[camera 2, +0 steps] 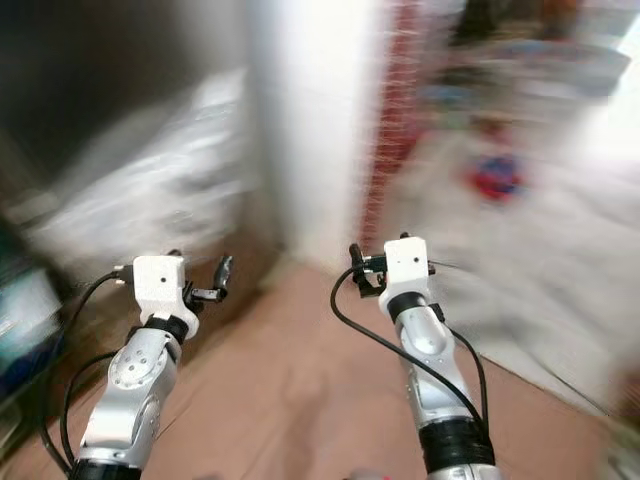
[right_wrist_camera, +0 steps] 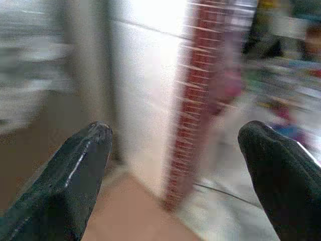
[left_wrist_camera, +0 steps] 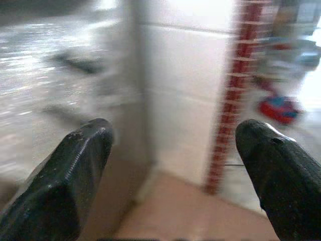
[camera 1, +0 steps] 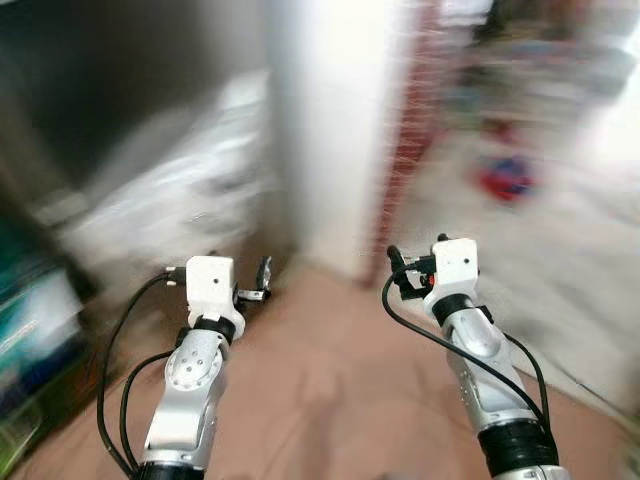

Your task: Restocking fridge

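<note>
Both grippers, left gripper [left_wrist_camera: 173,165] and right gripper [right_wrist_camera: 175,170], are held spread and empty at lower frame; a white wall [camera 1: 340,130] is seen blurred at centre; no fridge can be told.

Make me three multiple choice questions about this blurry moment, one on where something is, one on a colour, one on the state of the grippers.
1. Where does the white wall pillar stand?
A. ahead, between the two arms
B. behind the left arm's elbow
C. on the robot's far right

2. What colour is the narrow patterned strip beside the pillar?
A. green
B. red
C. yellow

3. How are the left gripper and right gripper?
A. both shut on a bottle
B. one open, one shut
C. both open and holding nothing

Answers: 1 A, the pillar rises ahead between the arms. 2 B, it reads red in every view. 3 C, each wrist view shows the fingers wide apart with bare floor between.
</note>
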Controlling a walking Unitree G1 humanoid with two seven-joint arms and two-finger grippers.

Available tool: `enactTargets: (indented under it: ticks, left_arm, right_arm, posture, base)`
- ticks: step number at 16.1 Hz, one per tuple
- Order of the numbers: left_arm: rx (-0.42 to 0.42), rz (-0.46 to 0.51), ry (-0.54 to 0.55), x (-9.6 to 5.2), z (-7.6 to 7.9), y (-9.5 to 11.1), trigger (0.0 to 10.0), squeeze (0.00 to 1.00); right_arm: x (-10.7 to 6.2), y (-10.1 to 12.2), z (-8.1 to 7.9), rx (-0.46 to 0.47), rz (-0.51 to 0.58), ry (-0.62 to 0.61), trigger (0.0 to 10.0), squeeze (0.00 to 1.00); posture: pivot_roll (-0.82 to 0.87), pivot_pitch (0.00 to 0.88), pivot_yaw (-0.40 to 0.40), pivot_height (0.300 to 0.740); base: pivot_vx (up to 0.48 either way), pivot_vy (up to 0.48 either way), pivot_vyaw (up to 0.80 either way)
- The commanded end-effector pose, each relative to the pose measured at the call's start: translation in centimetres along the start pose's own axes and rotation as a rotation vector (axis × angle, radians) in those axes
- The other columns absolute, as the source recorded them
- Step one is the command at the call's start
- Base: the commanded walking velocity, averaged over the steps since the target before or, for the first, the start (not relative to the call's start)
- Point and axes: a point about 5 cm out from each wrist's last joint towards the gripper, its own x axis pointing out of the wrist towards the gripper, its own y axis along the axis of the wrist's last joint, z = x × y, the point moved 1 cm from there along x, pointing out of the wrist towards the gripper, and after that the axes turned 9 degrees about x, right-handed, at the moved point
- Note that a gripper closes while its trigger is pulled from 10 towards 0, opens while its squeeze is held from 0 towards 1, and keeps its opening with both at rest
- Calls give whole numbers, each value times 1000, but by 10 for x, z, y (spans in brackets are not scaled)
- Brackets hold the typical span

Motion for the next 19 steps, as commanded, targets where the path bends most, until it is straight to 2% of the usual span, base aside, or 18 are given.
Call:
enactTargets:
  ticks: [1, 4, 10, 19]
  left_arm:
    - [-7, 2, -4, 0, 1, -1, 10000, 0]
    - [-12, 9, -7, 4, 2, 2, 10000, 0]
    - [-25, -4, -21, 2, 4, -1, 10000, 0]
    - [-39, -21, -31, 0, 9, -4, 10000, 0]
  right_arm:
    - [3, 6, 2, -2, 11, -4, 10000, 0]
    - [7, 11, 3, -6, 20, -14, 10000, 0]
    - [3, 7, 5, 6, 7, -23, 10000, 0]
    - [5, 10, 4, -2, 10, -8, 10000, 0]
  posture:
    - [17, 0, 34, 740]
    - [16, 0, 27, 740]
    - [14, 0, 24, 740]
    - [20, 0, 8, 740]
  base:
    - [461, 0, -800]
    - [436, 0, -800]
    - [376, 296, -800]
    - [0, 0, -800]
